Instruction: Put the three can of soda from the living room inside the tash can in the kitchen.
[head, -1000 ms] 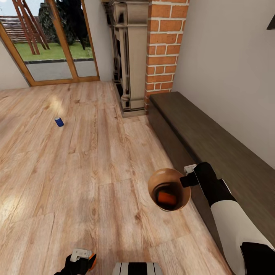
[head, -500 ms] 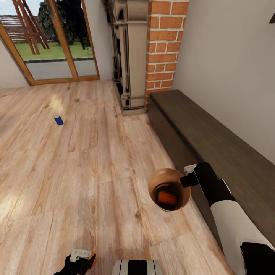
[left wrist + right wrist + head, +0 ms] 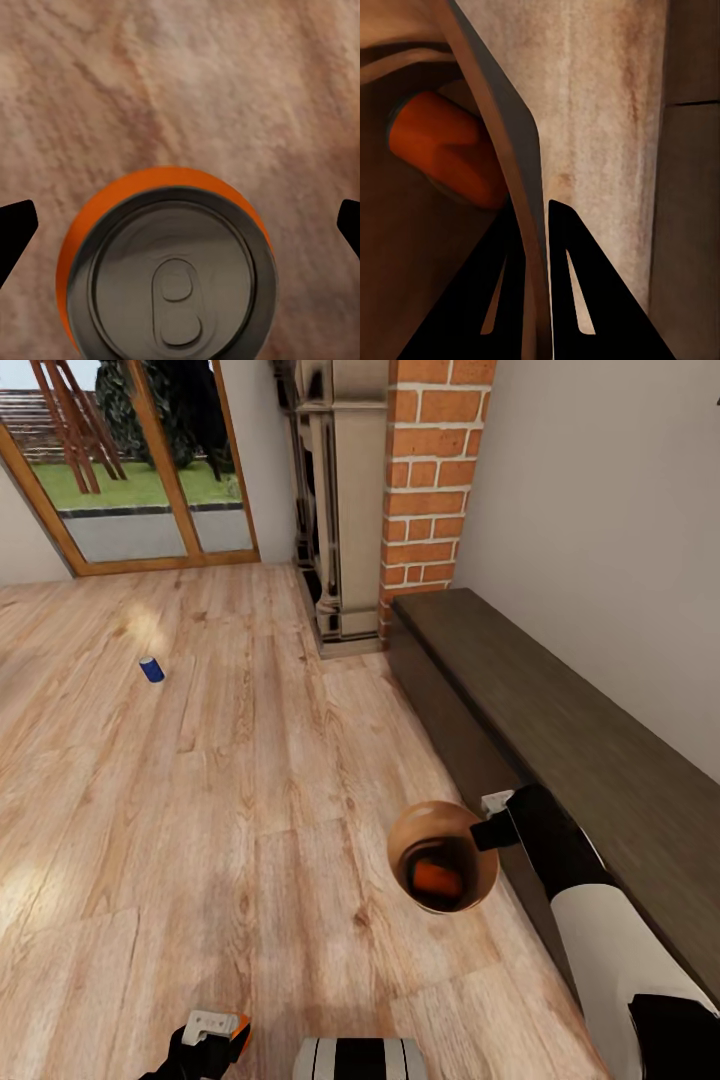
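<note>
Cans first: one orange can [image 3: 436,877] lies on its side in the bottom of the trash can [image 3: 402,838], a second orange can [image 3: 169,262] sits between the fingers of the left end effector [image 3: 215,1032], and the blue can [image 3: 151,669] rests on the floor [image 3: 250,780] well apart from the robot, toward the glass doors [image 3: 130,470]. The right end effector [image 3: 538,247] is clamped on the bin's thin wall, one finger inside and one outside, holding the bin in the air beside the dark bench [image 3: 560,730]. In the left wrist view the dark fingertips [image 3: 15,225] stand at either side of the can, open with a gap on both sides, not gripping it yet.

The step in hand looks like picking up the second orange can with the left end effector. Doing it well means keeping the bin level so the loose can inside does not roll out, lowering the open left fingers around the second can, and closing them on it firmly.

The bin is round and bucket-like with a glossy orange-brown interior. The cans are smooth cylinders with dull silver tops and a pull tab. The floor is pale, strongly grained wood planking; the chimney [image 3: 425,490] is red brick with pale mortar.
</note>
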You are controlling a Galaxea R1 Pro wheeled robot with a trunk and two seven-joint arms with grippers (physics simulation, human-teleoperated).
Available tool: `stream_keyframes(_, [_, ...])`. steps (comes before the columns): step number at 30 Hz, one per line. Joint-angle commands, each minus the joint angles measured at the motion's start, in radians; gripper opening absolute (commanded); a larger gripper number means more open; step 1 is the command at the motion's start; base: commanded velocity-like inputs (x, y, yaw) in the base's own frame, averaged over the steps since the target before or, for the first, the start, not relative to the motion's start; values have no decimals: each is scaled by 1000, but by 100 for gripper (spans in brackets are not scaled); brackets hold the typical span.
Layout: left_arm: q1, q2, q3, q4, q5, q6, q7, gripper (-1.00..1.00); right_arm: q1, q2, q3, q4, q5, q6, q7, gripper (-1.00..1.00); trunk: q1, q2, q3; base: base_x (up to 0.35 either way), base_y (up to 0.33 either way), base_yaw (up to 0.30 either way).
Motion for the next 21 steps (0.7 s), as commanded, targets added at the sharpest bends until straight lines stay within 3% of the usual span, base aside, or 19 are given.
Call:
stream_keyframes(1, [0, 0, 0, 0, 0, 0, 0, 100, 0, 0, 1, 0, -19, 5, 4, -100, 0, 0, 0, 0, 0, 0])
stream_keyframes(8, [0, 0, 0, 1, -1, 0, 0, 100, -3, 13, 27, -2, -19, 7, 1, -100, 0, 0, 0, 0, 0, 0])
stream_keyframes(21, [0, 0, 0, 1, -1, 0, 0, 100, -10, 34, 32, -63, -19, 16, 0, -100, 0, 0, 0, 0, 0, 0])
